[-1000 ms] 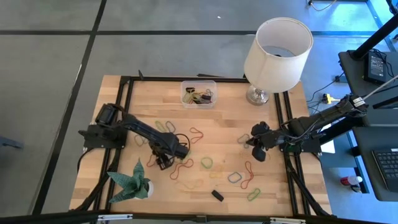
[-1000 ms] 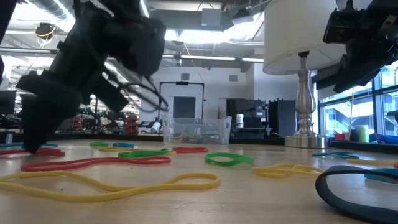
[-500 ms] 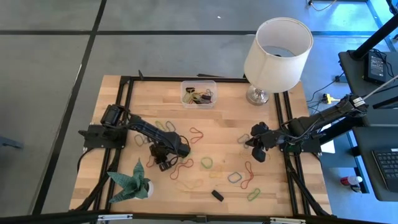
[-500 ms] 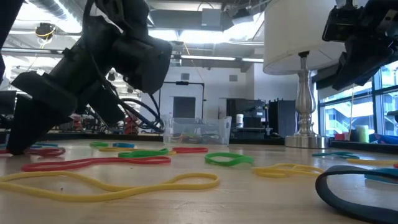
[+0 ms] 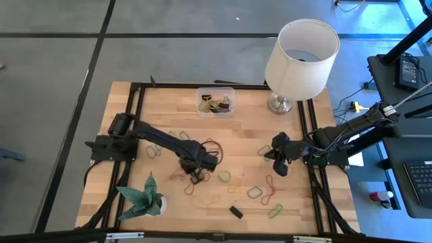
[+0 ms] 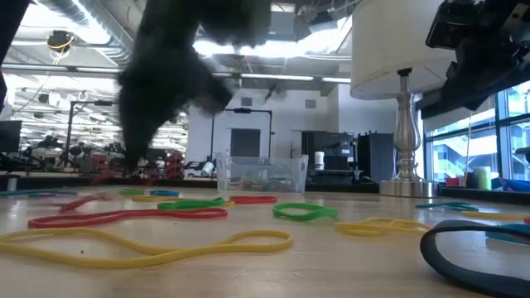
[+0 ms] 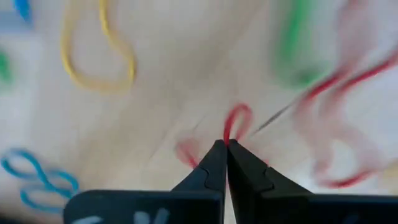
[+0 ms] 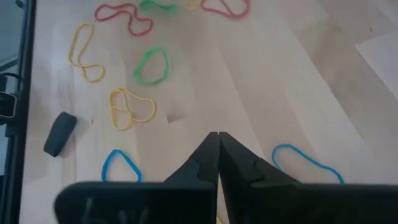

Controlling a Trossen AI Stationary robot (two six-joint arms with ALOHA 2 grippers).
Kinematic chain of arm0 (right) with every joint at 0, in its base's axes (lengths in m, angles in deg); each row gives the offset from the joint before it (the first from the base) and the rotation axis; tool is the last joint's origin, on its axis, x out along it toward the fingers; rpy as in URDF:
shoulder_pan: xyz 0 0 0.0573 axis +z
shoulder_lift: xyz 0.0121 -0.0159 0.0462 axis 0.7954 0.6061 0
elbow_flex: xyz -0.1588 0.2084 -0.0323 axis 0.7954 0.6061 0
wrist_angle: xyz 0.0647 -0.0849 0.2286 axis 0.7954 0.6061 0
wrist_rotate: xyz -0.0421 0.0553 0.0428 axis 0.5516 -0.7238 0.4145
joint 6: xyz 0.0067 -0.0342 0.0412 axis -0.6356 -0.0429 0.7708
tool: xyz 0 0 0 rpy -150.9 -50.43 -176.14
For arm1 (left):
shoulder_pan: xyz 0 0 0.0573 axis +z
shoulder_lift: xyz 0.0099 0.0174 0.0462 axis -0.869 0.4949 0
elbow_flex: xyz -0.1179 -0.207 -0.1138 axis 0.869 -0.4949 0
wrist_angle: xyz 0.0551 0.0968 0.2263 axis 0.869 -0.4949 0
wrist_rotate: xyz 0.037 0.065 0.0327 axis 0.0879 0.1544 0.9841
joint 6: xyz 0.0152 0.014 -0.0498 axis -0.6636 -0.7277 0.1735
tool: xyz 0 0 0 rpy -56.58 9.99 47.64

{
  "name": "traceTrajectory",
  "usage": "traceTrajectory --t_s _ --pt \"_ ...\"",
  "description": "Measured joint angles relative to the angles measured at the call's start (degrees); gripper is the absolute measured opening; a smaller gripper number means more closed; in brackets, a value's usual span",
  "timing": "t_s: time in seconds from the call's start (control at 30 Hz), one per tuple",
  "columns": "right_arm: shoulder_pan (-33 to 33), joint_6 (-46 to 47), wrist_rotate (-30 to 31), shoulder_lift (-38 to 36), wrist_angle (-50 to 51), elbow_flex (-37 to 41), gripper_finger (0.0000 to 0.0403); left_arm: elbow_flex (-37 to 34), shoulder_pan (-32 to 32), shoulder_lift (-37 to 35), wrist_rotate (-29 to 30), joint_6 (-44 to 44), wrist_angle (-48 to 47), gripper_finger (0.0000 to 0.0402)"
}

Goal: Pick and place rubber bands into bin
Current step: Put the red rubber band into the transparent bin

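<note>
Several loose rubber bands lie on the wooden table: a green one (image 5: 223,177), a yellow one (image 5: 206,200), a blue one (image 5: 254,193) and a red one (image 5: 214,145). The clear bin (image 5: 216,101) stands at the far middle with several bands inside; it also shows in the low view (image 6: 263,172). My left gripper (image 5: 195,177) is near the table's middle, shut on a red rubber band (image 7: 237,120). My right gripper (image 5: 278,167) hangs shut and empty above the table's right part; it also shows in its wrist view (image 8: 218,135). My left gripper (image 7: 226,144) pinches the red rubber band between its two fingertips. A small red loop (image 7: 238,115) sticks out past the tips and another bit (image 7: 186,152) shows beside one finger. The fingers come from above, slanting toward the table's left. The band's remaining length is blurred.
A white lampshade on a metal foot (image 5: 300,57) stands at the far right. A green paper plant (image 5: 142,196) stands at the near left. A small black block (image 5: 235,211) lies near the front edge. More bands lie near the right gripper (image 8: 151,65).
My left gripper has moved toward the table's right edge and risen off the table top, and has shut. The red band has gone with it.
</note>
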Motion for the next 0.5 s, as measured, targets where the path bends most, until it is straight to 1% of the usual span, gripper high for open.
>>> traceTrajectory --t_s 0.1,0.2,0.33,0.5 --pt "0.0 -0.24 0.01 0.0 -1.05 0.0 0.0012 5.35 0.35 -0.7 5.4 -1.29 -0.79 0.0003" --pt "-0.02 -1.43 0.02 0.0 -1.91 0.0 0.0012 10.94 1.37 -0.74 9.14 -3.67 -2.01 0.0002" --pt "-0.04 -1.72 0.02 0.0 -2.66 0.0 0.0012 18.01 3.17 -0.81 13.97 -9.22 -3.41 0.0002" --pt "-0.02 -1.05 0.05 0.0 -2.96 0.0 0.0012 26.3 7.91 -0.87 20.54 -17.68 -3.62 0.0002"
